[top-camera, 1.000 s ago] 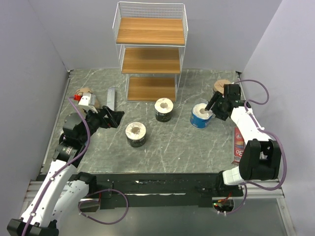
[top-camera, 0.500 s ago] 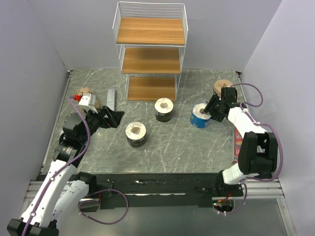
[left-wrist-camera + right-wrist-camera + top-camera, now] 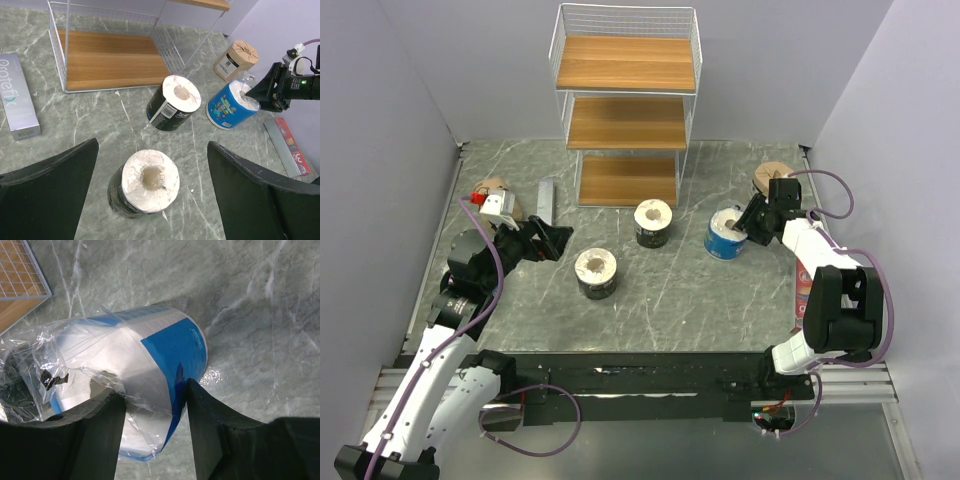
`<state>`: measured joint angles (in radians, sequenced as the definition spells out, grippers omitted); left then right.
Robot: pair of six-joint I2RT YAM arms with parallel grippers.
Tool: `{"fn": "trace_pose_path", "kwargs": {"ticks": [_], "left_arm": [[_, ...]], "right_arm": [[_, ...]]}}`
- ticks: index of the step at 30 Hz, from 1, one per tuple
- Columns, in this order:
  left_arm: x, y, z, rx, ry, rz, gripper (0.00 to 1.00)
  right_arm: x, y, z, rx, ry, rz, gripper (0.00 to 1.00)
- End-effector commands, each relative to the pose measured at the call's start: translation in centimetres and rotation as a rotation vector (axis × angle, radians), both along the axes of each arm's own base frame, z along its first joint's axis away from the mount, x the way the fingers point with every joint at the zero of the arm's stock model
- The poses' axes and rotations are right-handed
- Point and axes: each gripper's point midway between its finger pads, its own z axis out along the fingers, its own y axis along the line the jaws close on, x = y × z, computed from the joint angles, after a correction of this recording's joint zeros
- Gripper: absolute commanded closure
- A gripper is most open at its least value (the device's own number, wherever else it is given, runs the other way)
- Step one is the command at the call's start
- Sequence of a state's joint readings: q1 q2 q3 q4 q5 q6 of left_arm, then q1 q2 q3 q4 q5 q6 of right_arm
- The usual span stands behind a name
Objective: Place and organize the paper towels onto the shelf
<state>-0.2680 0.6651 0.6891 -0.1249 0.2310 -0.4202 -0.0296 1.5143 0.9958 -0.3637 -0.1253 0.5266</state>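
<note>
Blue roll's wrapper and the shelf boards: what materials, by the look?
Wrapper on the blue roll: thin plastic film, glossy, part clear, part printed; it crinkles and glints. The shelf boards: brown wood or wood-look laminate, matte, faint grain; cannot tell which.

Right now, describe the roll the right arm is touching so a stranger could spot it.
Find the tall white-wire shelf with brown wooden boards at the table's back. Front-right of it leans a blue-and-white plastic-wrapped paper towel roll, the right arm's fingers pinching its wall. Its neighbours are a black roll and a tan roll.
</note>
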Motion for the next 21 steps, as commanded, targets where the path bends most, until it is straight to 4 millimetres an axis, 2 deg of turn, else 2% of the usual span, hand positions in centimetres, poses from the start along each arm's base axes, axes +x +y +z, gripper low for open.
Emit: {"fn": "trace_pose_path", "kwargs": {"ticks": [1, 5, 6, 13, 15, 16, 18, 20, 21], "left_arm": [[-0.2, -0.3, 2.4, -0.009, -0.067, -0.023, 0.04], [-0.3, -0.5, 2.6, -0.014, -0.072, -0.034, 0.04], [-0.3, -0.5, 2.5, -0.014, -0.072, -0.034, 0.04], [-0.6, -0.5, 2.7, -0.018, -0.08, -0.038, 0.03], [-0.6, -0.6, 2.9, -0.02, -0.086, -0.043, 0.03], [-0.6, -0.6, 2.8, -0.019, -0.083, -0.043, 0.04], [-0.7, -0.6, 2.8, -0.021, -0.086, -0.043, 0.04], [-0.8, -0.6, 3.0, -0.023, -0.091, -0.046, 0.03], [-0.8, -0.6, 3.0, -0.023, -0.09, -0.046, 0.04]], "right_arm": [[-0.1, 0.7, 1.1, -0.005, -0.018, 0.027, 0.59], [-0.3, 0.7, 4.8, -0.027, -0.089, 0.038, 0.64], [-0.5, 1.8, 5.8, -0.025, -0.103, 0.073, 0.66], [-2.2, 3.9, 13.3, -0.052, -0.253, 0.153, 0.69], [-2.6, 4.4, 16.5, -0.06, -0.326, 0.168, 0.69], [-3.0, 4.6, 17.3, -0.07, -0.335, 0.171, 0.69], [-3.5, 5.7, 20.8, -0.065, -0.419, 0.197, 0.69], [-4.1, 6.7, 23.3, -0.045, -0.486, 0.223, 0.69], [-4.2, 7.2, 25.4, -0.027, -0.536, 0.231, 0.69]]}}
